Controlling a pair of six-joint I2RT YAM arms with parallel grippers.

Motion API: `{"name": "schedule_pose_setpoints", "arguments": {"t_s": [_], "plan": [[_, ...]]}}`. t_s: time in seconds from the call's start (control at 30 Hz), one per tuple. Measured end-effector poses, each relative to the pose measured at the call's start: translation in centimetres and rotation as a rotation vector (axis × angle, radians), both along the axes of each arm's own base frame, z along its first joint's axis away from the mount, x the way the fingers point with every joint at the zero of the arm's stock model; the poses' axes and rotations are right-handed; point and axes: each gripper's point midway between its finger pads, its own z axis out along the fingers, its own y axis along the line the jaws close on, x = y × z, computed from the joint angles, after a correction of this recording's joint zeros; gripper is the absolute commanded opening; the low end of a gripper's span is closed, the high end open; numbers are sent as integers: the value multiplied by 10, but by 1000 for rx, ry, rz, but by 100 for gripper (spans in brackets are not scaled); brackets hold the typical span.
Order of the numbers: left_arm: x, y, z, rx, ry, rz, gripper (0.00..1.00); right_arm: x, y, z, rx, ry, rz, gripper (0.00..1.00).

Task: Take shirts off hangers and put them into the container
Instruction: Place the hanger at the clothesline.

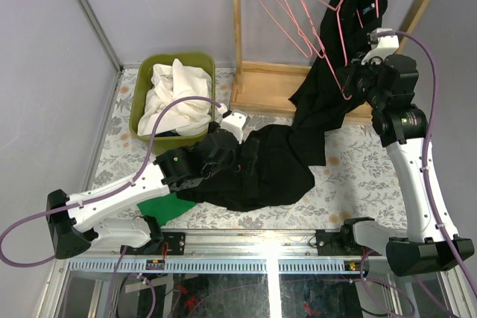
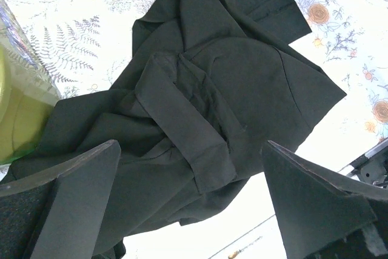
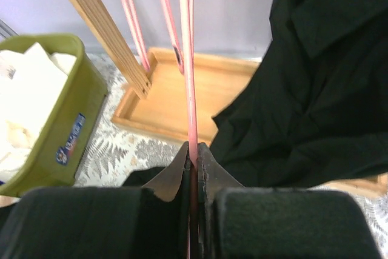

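Note:
A black shirt (image 1: 268, 173) (image 2: 206, 89) lies crumpled on the table. My left gripper (image 1: 232, 148) (image 2: 191, 180) hovers just over it, open wide, with a folded sleeve below the gap and nothing held. More black shirt fabric (image 1: 350, 13) (image 3: 321, 83) hangs from a pink hanger (image 1: 333, 16) on the rack and trails down to the heap. My right gripper (image 1: 346, 81) (image 3: 193, 153) is shut on an empty hanger's wire (image 3: 188, 83). Empty pink hangers (image 1: 287, 5) hang to its left. The olive-green container (image 1: 141, 87) (image 3: 66, 119) holds a white shirt (image 1: 179, 98).
The wooden rack's base (image 1: 272, 83) (image 3: 182, 98) and upright (image 1: 237, 27) stand behind the heap, right of the container. A bright green cloth (image 1: 165, 208) lies under my left arm. A wall closes the left side.

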Motion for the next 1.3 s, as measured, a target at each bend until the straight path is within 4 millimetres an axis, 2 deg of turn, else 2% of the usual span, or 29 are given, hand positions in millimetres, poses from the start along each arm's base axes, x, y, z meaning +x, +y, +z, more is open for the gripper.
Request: {"name": "schedule_pose_setpoints", "arguments": {"t_s": [0.2, 0.37, 0.6, 0.67, 0.77, 0.83, 0.87, 0.93, 1.0, 1.1, 1.17, 1.3], "plan": [[2, 3, 1, 3, -8, 14, 100, 10, 6, 39, 21, -127, 26, 0], [2, 3, 0, 5, -10, 18, 100, 42, 11, 63, 31, -155, 30, 0], [2, 3, 0, 5, -10, 19, 100, 94, 19, 66, 30, -69, 43, 6], [2, 3, 0, 6, -10, 19, 100, 104, 20, 65, 26, -43, 43, 7], [3, 3, -1, 9, -8, 19, 100, 112, 21, 54, 16, 19, 43, 10], [3, 2, -3, 13, -6, 19, 100, 112, 21, 38, 5, 74, 44, 17], [3, 2, -3, 15, -4, 19, 100, 111, 21, 32, 1, 98, 44, 28], [3, 2, -5, 20, -2, 19, 100, 109, 20, 18, -6, 139, 45, 43], [3, 1, -6, 23, 0, 19, 100, 105, 20, 9, -15, 161, 49, 57], [4, 1, -7, 27, 2, 19, 100, 93, 18, 4, -25, 164, 51, 72], [4, 1, -8, 28, 3, 19, 100, 81, 15, 12, -31, 136, 49, 77], [4, 1, -10, 33, 6, 19, 100, 53, 1, 48, -60, 1, 3, 81]]}}
